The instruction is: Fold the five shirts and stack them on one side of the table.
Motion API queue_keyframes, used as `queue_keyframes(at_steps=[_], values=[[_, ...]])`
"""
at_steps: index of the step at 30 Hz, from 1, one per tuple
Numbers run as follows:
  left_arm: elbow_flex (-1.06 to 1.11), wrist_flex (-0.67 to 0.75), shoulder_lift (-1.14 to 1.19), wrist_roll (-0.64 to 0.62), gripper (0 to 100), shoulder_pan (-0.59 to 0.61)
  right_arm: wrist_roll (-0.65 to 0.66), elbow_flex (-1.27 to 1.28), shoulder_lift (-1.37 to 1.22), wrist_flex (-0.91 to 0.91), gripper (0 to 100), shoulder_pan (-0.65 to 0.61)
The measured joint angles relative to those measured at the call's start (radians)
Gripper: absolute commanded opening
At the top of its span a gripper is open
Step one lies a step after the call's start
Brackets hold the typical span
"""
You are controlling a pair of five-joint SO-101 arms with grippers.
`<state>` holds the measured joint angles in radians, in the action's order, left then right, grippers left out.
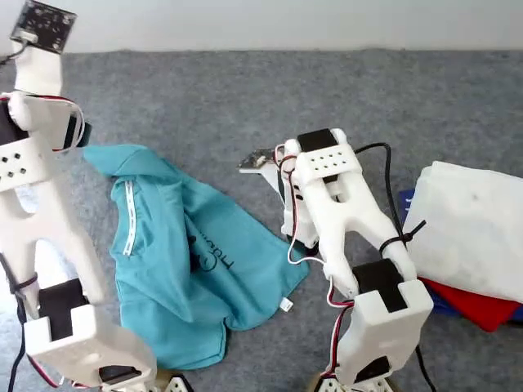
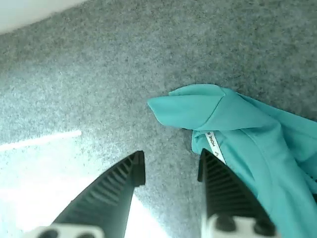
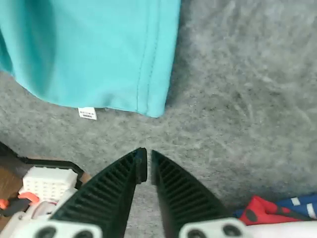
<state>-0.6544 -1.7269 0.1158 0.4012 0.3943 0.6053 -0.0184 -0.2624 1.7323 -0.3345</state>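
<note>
Shirt (image 2: 247, 134) just beside left hand (image 2: 171, 163)

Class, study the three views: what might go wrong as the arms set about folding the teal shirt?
The teal shirt lies crumpled with layers bunched; the open left gripper, near its edge, may pinch several layers and fold it askew. The right gripper is shut over bare table beside the hem; unopened, it would likely just push the cloth.
</note>
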Motion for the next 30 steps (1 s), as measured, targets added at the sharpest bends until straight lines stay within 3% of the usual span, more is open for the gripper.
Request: queue_keyframes(at_steps=[2, 5, 11, 20, 30], values=[[0.006, -0.006, -0.037, -0.015, 18, 0.031, -0.057, 0.000, -0.006, 0.000, 24.5, 0.003], [0.081, -0.008, -0.146, -0.023, 18, 0.044, -0.117, 0.003, -0.006, 0.000, 25.3, -0.014], [0.425, -0.005, -0.408, -0.023, 18, 0.048, -0.143, 0.034, -0.006, -0.021, 25.4, -0.106], [0.870, 0.170, -0.695, -0.023, 18, 0.114, -0.147, 0.175, -0.011, -0.190, 25.5, -0.215], [0.947, 0.186, -0.744, -0.023, 18, 0.126, -0.181, 0.166, -0.166, -0.224, 22.3, -0.222]])
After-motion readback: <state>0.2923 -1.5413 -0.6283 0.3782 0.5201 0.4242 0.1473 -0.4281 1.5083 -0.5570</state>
